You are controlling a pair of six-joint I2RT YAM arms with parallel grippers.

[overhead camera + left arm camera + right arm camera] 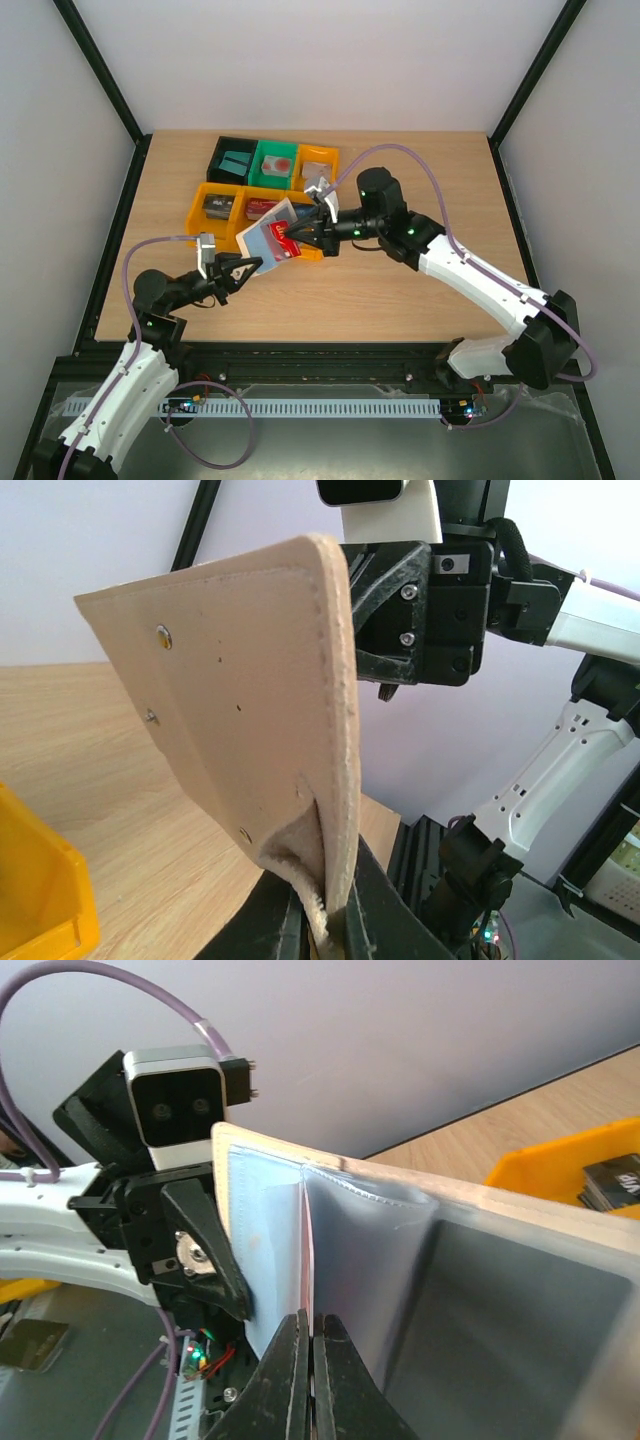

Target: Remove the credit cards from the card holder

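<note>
The card holder [260, 237], tan outside and grey-blue inside, is held open and upright above the table between both arms. My left gripper [244, 266] is shut on its lower corner; in the left wrist view the tan cover [230, 710] stands up from the gripper [335, 920]. My right gripper [297, 236] is shut on a red credit card [284, 241] sticking out of the holder. In the right wrist view the gripper [310, 1332] pinches the card's thin red edge [309, 1250] between two grey-blue pockets [370, 1250]. A teal card [237, 160] lies in the black bin.
Behind the holder stand a black bin [216, 170], a green bin [275, 180] and several orange bins [203, 190] holding small items. An orange bin corner [40, 890] shows in the left wrist view. Black frame posts stand at the table's sides.
</note>
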